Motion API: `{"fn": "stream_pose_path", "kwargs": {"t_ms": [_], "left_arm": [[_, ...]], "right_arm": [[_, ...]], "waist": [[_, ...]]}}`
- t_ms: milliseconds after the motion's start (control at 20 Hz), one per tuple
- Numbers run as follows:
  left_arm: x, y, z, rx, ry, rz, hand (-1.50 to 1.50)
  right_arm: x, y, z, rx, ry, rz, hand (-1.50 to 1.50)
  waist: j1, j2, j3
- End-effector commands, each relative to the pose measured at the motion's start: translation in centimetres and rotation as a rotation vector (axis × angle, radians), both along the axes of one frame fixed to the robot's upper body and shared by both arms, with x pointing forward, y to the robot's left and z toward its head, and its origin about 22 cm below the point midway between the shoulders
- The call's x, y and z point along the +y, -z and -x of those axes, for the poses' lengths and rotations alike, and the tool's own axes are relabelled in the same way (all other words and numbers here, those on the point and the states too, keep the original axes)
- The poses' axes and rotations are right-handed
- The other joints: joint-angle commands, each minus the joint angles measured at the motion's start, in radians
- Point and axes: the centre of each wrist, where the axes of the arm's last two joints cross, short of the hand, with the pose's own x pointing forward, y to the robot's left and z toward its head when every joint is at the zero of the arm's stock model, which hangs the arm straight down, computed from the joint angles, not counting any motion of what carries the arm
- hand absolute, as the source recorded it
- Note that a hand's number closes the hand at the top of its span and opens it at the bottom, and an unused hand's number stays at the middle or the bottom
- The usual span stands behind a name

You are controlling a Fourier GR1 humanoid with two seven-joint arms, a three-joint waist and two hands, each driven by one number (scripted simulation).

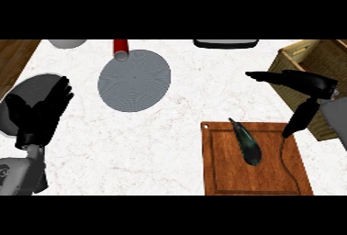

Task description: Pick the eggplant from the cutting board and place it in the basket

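Head view: my right hand [308, 87] is hanging above the board's [224, 174] far right corner, spread wide, fingers straight, holding nothing; one finger is pointing left, another down toward the board's right edge. The eggplant [246, 143] is lying on the board, slanted, tip toward the far edge, apart from the hand. The basket [305, 50] is sitting at the right, behind the hand. My left hand [41, 112] is resting open at the left, over a plate [30, 87].

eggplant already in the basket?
No, the eggplant lies on the cutting board, apart from the basket at the upper right, and the open right hand is not holding it.
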Motion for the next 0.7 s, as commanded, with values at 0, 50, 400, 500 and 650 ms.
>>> {"fn": "stream_pose_path", "kwargs": {"t_ms": [0, 50, 400, 500, 650], "left_arm": [[-0.5, -0.1, -0.2, 0.014, -0.014, -0.007, 0.0], [0.3, 1.4, 0.3, 0.007, -0.006, 0.002, 0.0], [0.4, -0.7, -1.5, 0.006, 0.003, -0.01, 0.0], [0.1, 0.3, -0.8, 0.002, 0.001, -0.003, 0.0], [0.4, -0.3, 1.1, -0.011, 0.006, -0.005, 0.0]], "right_arm": [[3.3, 4.5, 0.8, 0.018, 0.014, -0.095, -1.5], [3.0, 4.5, 0.5, 0.043, 0.035, -0.121, -1.5], [4.9, 9.7, 2.2, 0.055, -0.042, 0.022, -1.5], [3.1, 8.3, 0.9, 0.063, -0.052, 0.039, -1.5], [4.9, 8.6, 0.9, 0.071, -0.062, 0.101, -1.5]], "waist": [[-0.002, -0.001, 0.0], [-0.002, -0.001, -0.001], [-0.002, 0.001, -0.001], [0.0, 0.0, -0.001], [0.003, -0.002, -0.001]]}}
